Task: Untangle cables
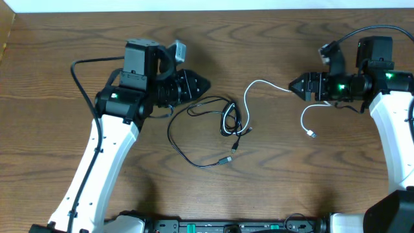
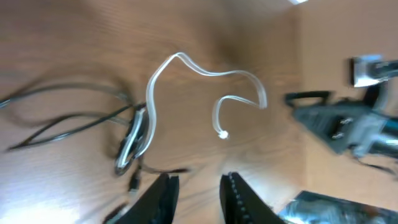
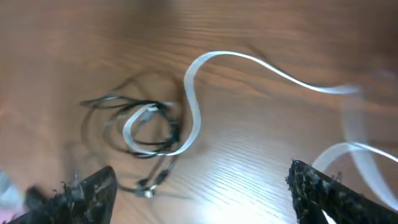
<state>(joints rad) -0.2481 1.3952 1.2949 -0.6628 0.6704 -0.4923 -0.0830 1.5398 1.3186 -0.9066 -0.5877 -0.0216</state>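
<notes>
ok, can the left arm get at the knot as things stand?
Probably yes. The left gripper is short of the knot and high above it, jaws apart and empty, nothing standing between them; the right gripper is well off to the side.

Both arms: white links (image 1: 107,145), black wrist housings (image 1: 139,68), green lights (image 1: 339,86) (seen only on the right arm), black wires (image 1: 76,81), dark pointed fingers (image 3: 93,190).

- The tabletop (image 1: 272,188) is dark brown wood, and its grain runs from left to right in the overhead view.
- Along its far edge there is a narrow pale strip (image 1: 194,4); I cannot tell if it is wall or floor.
- At the far left corner there is a lighter brown panel (image 1: 5,29).
- The light is even, and the wood shines a little in both wrist views.
</notes>
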